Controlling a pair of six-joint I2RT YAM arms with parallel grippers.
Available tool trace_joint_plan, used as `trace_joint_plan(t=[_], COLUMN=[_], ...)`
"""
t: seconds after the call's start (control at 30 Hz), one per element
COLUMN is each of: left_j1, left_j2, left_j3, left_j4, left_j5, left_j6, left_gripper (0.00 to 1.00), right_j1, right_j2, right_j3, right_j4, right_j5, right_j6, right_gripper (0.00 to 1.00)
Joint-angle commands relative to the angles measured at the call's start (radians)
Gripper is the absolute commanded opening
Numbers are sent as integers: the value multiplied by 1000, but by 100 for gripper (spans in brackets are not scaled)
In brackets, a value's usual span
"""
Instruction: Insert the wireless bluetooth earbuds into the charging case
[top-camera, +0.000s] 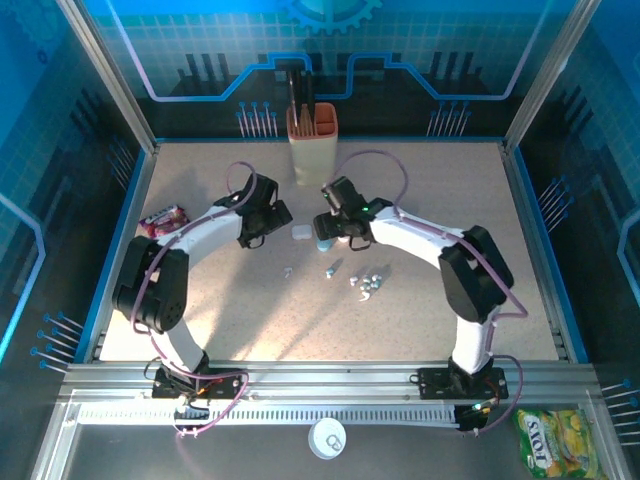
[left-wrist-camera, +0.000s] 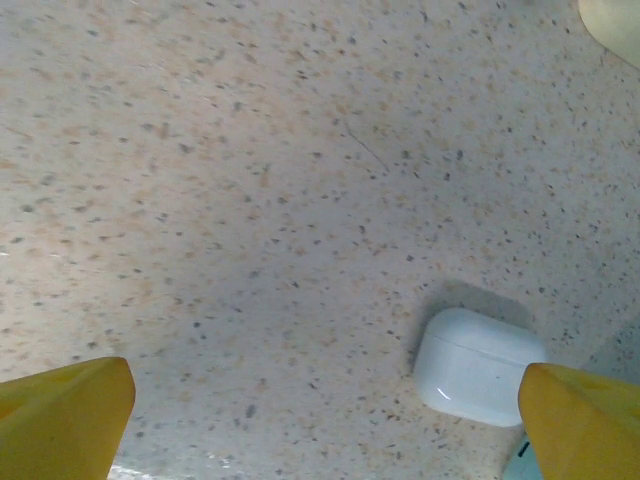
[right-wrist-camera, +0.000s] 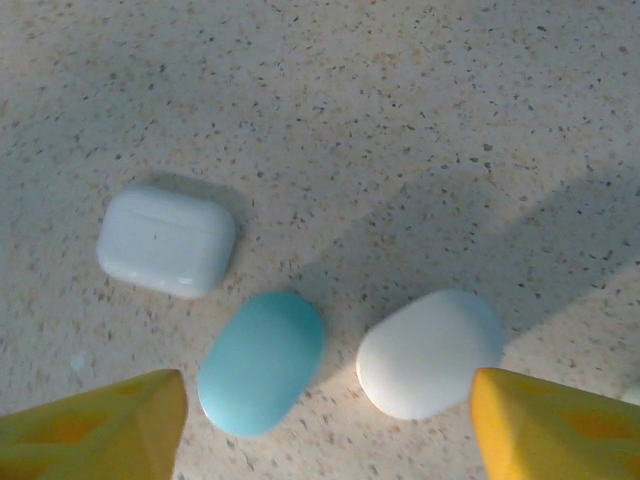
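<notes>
Earbuds (top-camera: 366, 283) loose on table (top-camera: 450, 190) — toward the bases from right tool (top-camera: 328, 236), apart from it, jaws spread, empty

Bright, sharp, softly shadowed, slightly bluish.

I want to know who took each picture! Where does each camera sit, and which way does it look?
Top external: above and behind the arms, looking down at the table; left arm and right arm show, bases nearest.
Left wrist: on the left arm, facing down; open left gripper, square white case by one finger.
Right wrist: on the right arm, facing down; right gripper over a teal case and an oval white case.
Shared: both wrist views see the square white case.
</notes>
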Motion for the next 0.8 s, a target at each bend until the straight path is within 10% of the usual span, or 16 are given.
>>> trace_joint_plan(t=[0.0, 0.77], left_j1=[13, 16], left_j2=[-55, -126], left_j3=[-38, -103], left_j4=[-14, -7], left_j5=[-58, -123], left_j6=[-3, 46], left_gripper=[99, 99], right_j1=[43, 64], right_j2=[85, 323], right_j3=[95, 349], right_j4=[-134, -335], right_j5=[118, 47], right_j6=[70, 381], right_gripper=[67, 55])
